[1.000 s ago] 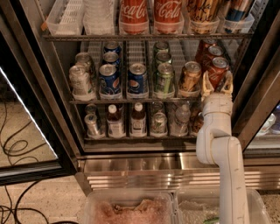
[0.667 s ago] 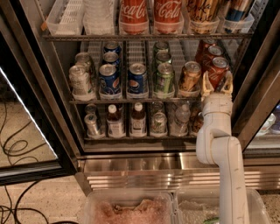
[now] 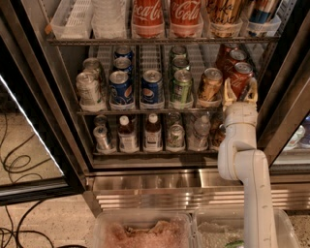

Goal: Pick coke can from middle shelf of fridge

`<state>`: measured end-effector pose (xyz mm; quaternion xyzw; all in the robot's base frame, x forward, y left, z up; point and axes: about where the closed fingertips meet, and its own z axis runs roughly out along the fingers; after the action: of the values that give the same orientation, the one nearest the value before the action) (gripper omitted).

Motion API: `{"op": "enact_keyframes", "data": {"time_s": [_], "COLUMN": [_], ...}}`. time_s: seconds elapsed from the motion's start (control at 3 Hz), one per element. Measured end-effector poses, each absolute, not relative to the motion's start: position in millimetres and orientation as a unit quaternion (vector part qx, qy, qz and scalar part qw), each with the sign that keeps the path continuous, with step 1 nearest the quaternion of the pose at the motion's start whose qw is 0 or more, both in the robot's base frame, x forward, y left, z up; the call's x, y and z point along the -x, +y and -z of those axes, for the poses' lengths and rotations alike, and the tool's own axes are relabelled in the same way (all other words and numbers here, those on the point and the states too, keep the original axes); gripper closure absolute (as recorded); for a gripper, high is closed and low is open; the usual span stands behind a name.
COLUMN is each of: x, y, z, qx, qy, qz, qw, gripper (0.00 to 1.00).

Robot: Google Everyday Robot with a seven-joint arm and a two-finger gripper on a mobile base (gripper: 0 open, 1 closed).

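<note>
coke can (image 3: 240,76), red with white script only partly showing, is sitting at the right end of the middle shelf (image 3: 145,112) of the fridge (image 3: 145,186), close to the door frame. "coca-cola" is reading on the cans (image 3: 147,14) above. the gripper (image 3: 240,93) is straddling the can's lower half, fingers spread wide.

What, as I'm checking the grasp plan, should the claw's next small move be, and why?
Probably close the claw on the coke can: its fingers flank the can at the right end of the middle shelf, apparently not yet clamping it.
</note>
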<state>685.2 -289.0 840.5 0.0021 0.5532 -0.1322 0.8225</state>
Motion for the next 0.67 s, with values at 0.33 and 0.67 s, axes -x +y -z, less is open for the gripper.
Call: {"op": "enact_keyframes", "data": {"time_s": [0.33,0.67], "x": [-690.8,-690.8], "y": [-283.0,-283.0], "z": [-848.0,-848.0], "qx": [0.016,0.016], "qy": [0.546,0.546], "qz": [0.134,0.134], "qw": [0.827,0.827], "gripper": [0.54,0.54]}}
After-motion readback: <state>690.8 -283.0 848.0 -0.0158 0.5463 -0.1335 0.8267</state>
